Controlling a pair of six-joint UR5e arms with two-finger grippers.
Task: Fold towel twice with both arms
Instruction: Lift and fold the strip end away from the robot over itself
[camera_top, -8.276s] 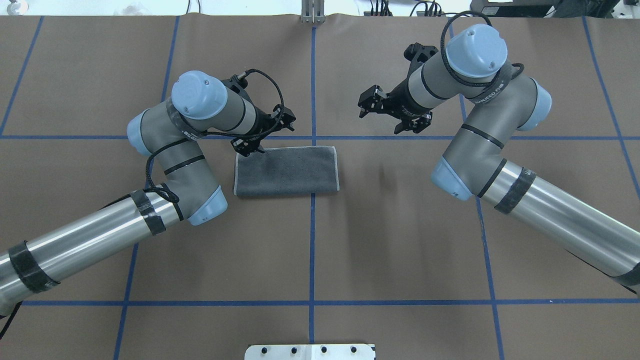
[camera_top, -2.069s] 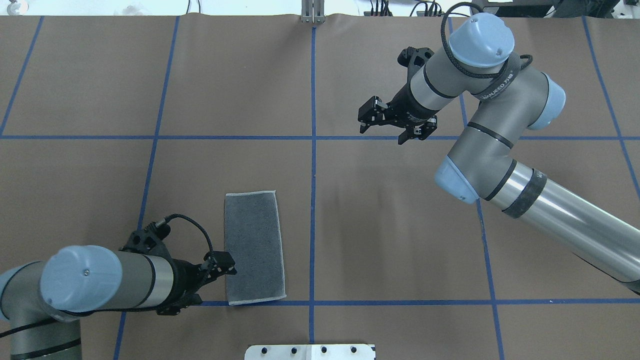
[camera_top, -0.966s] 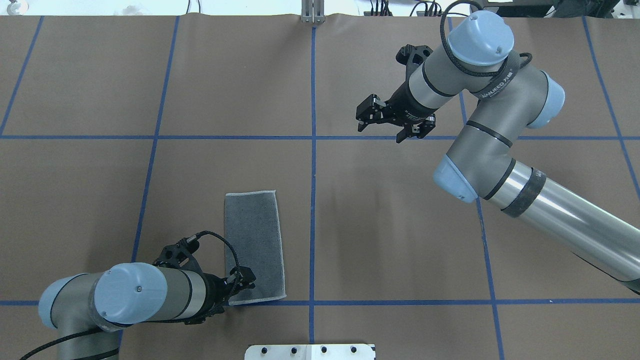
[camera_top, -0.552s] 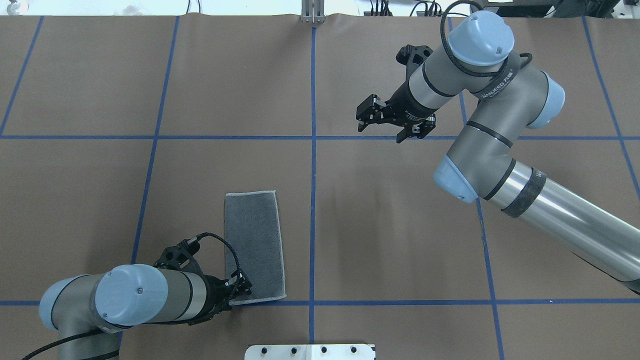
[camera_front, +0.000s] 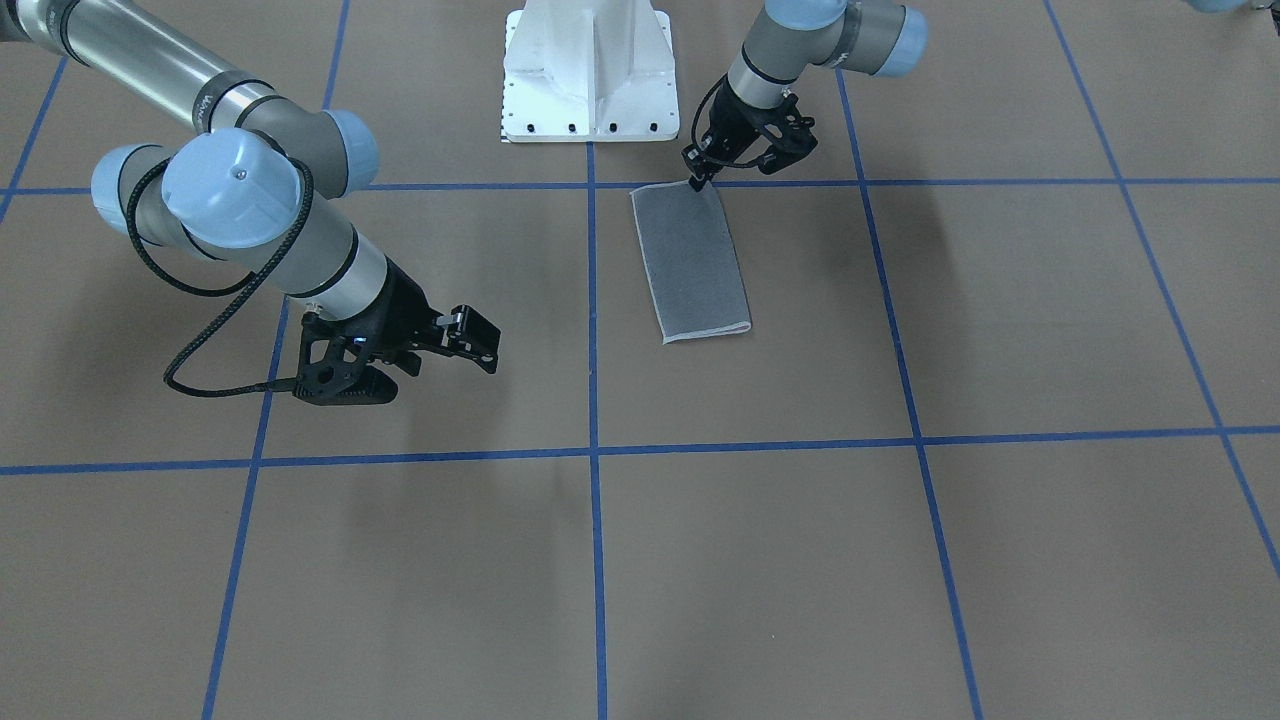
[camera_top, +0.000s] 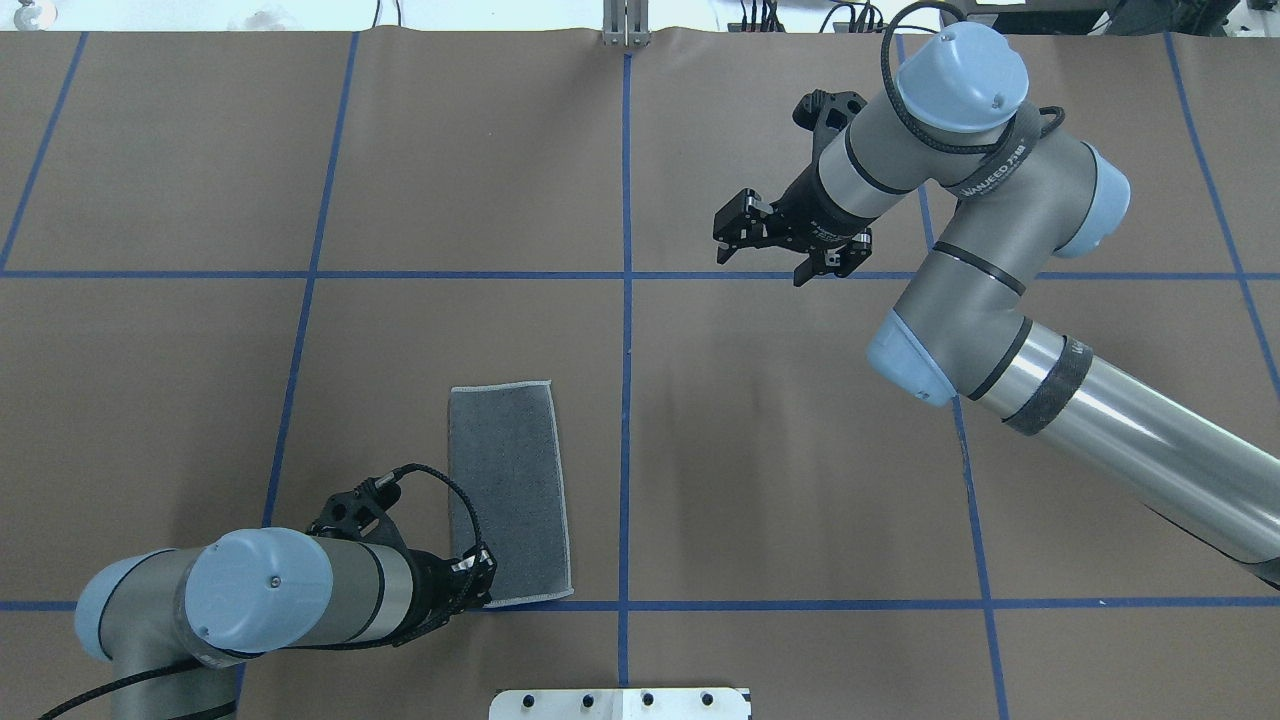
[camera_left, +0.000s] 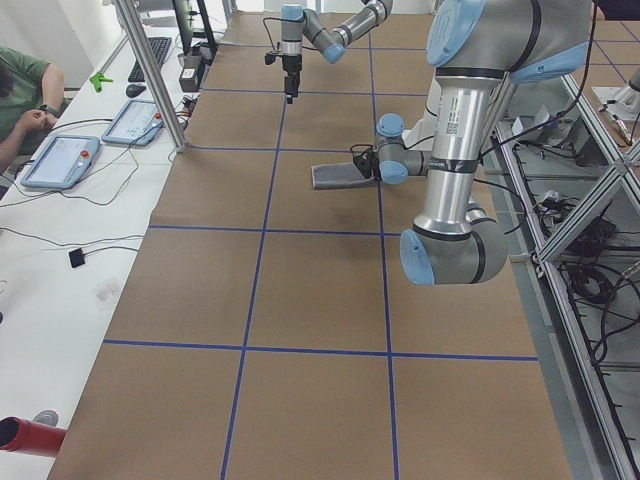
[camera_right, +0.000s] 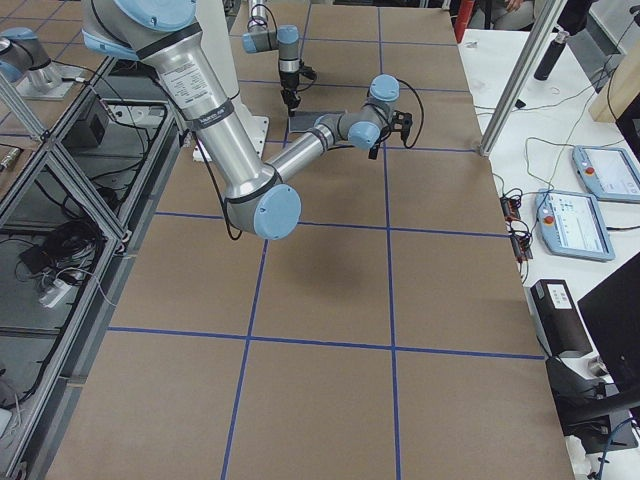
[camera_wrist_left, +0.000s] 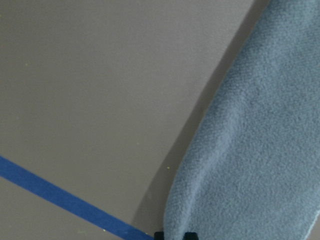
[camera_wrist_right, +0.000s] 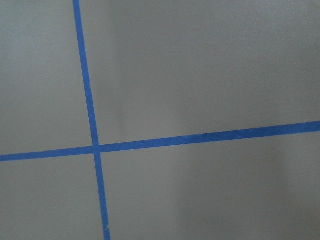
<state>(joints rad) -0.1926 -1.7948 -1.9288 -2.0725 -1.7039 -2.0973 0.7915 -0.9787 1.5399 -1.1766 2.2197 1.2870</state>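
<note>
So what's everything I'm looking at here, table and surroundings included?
table cover: one, brown, under everything.
blue tape: grid lines across the table cover.
pedestal: one, white, at the robot's table edge.
towel: one, dark grey, light edging, folded strip, near the pedestal.
tablets: two, grey-blue, on the side bench.
person: one, green shirt, at that bench.
left arm, right arm: two, silver-grey, light-blue caps.
left gripper: one, black, pinching the towel's corner.
right gripper: one, black, open, above bare cover, away from the towel.

Surface: table (camera_top: 800, 450), brown covering, blue tape grid (camera_top: 627, 400).
Lying on it: towel (camera_top: 510, 470), folded strip, grey side up.
</note>
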